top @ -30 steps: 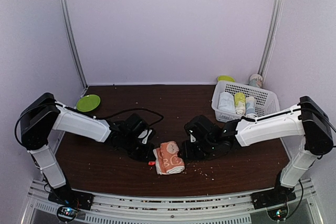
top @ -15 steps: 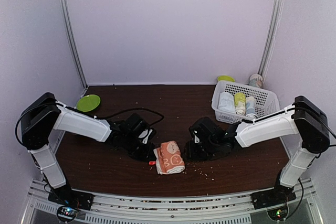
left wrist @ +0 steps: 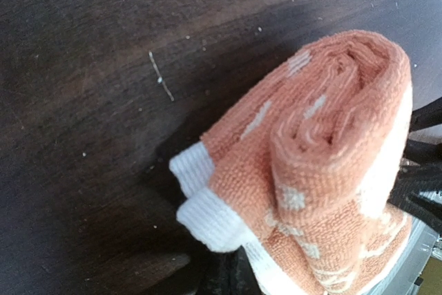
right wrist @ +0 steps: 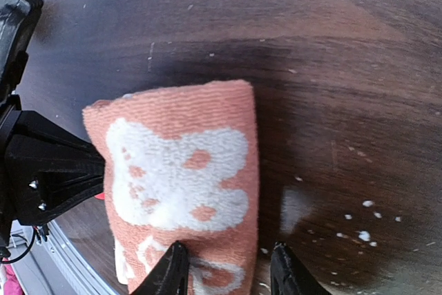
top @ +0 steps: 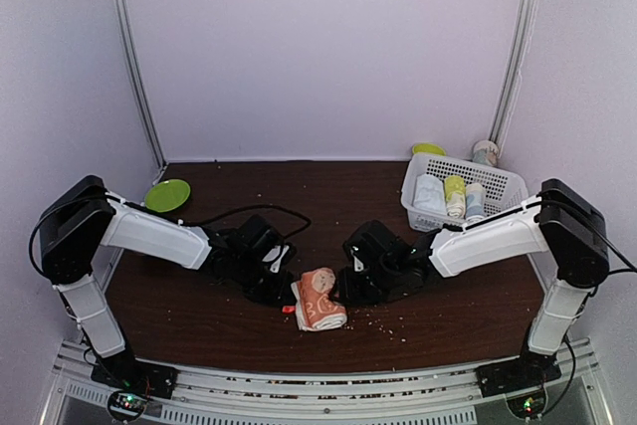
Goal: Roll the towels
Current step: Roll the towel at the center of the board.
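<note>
The orange towel [top: 318, 298] with cream patterns lies rolled near the table's front edge, between both grippers. In the left wrist view the orange towel [left wrist: 324, 150] shows its spiral end, and my left gripper [left wrist: 228, 271] is shut beside its white hem at the bottom of the frame. My right gripper [right wrist: 228, 250] stands open over the towel [right wrist: 183, 170]: one fingertip [right wrist: 173, 267] rests on the cloth, the other [right wrist: 284, 267] on bare wood beside its edge. From above, the left gripper [top: 286, 287] and right gripper [top: 348, 286] flank the roll. A light blue towel [top: 475, 202] lies rolled in the basket.
A white basket [top: 506, 186] at the back right also holds a white roll [top: 430, 194] and a yellow-green roll [top: 455, 192]. A green plate [top: 167, 194] sits at the back left. A cup [top: 485, 152] stands behind the basket. Crumbs [top: 383, 323] dot the wood.
My right gripper drew back a little, then came left against the orange towel. The roll now looks tighter and narrower. The left arm has held still.
</note>
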`<state>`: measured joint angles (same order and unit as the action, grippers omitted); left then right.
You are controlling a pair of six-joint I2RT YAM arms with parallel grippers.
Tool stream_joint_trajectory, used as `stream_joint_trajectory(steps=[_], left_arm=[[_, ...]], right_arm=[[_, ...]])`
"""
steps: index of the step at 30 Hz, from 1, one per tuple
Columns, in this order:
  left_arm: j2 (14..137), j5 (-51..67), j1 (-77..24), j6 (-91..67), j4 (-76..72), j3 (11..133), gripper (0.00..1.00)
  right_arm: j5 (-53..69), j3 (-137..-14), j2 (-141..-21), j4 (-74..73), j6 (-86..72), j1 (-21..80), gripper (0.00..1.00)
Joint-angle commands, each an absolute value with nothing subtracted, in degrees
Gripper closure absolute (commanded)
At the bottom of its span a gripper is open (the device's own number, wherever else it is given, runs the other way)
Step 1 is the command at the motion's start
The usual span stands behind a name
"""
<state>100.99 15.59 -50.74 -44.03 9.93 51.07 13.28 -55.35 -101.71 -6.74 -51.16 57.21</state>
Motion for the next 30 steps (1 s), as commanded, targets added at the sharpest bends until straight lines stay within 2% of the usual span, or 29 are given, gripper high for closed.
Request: stream_joint_trajectory(steps=[1,14,21,30], left_arm=[[102.66,14.77,-51.15,-43.25,11.04,50.86,1.0],[102.04,14.97,-51.42,-43.29,10.99,50.54,1.0],[97.08,14.55,-51.42,-41.38,15.97,50.74,1.0],[86.96,14.21,-51.42,-38.31,25.15,53.71,0.88]], right_arm=[[14.08,-58.32,-103.16,-7.27,-50.72,58.72,0.58],[14.23,-63.61,-107.7,-9.44,-50.45,60.68,0.58],[12.59,-63.17,-110.83,-11.19,-50.41,60.73,0.58],[11.78,-63.16,-111.27,-11.62,-49.65,60.85,0.58]])
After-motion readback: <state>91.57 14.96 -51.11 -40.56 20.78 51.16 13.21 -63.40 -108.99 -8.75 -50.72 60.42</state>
